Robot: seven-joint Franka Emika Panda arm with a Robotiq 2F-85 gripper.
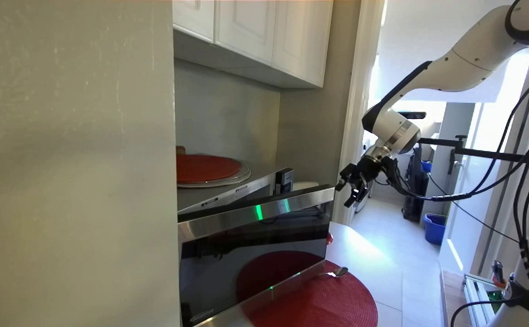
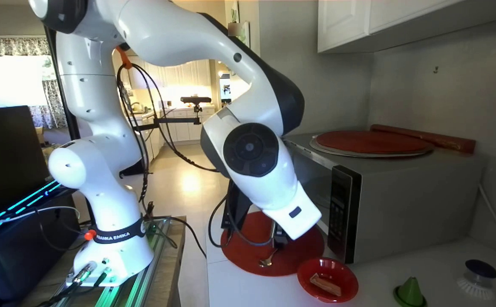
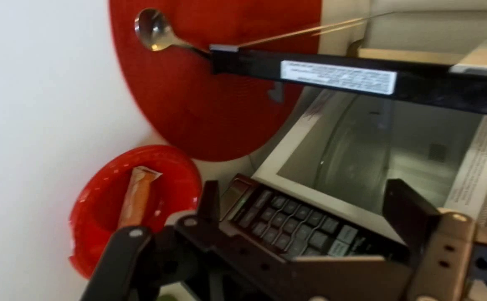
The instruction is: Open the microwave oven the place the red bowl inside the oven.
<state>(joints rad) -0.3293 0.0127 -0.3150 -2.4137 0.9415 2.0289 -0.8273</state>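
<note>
The microwave oven has its door swung out, and its glass chamber and keypad show in the wrist view. The door's black edge crosses the upper part of that view. On the white counter, just in front of the oven's keypad side, the red bowl stands upright with an orange-wrapped bar in it. My gripper is open, fingers wide apart, nothing between them, above the keypad and front frame. An exterior view shows the gripper beyond the free end of the door; in another the arm hides it.
A round red placemat with a spoon lies under the door. Red mats and a rolled item rest on top of the oven. A green cone and a brush stand right of the bowl. Wall cupboards hang above.
</note>
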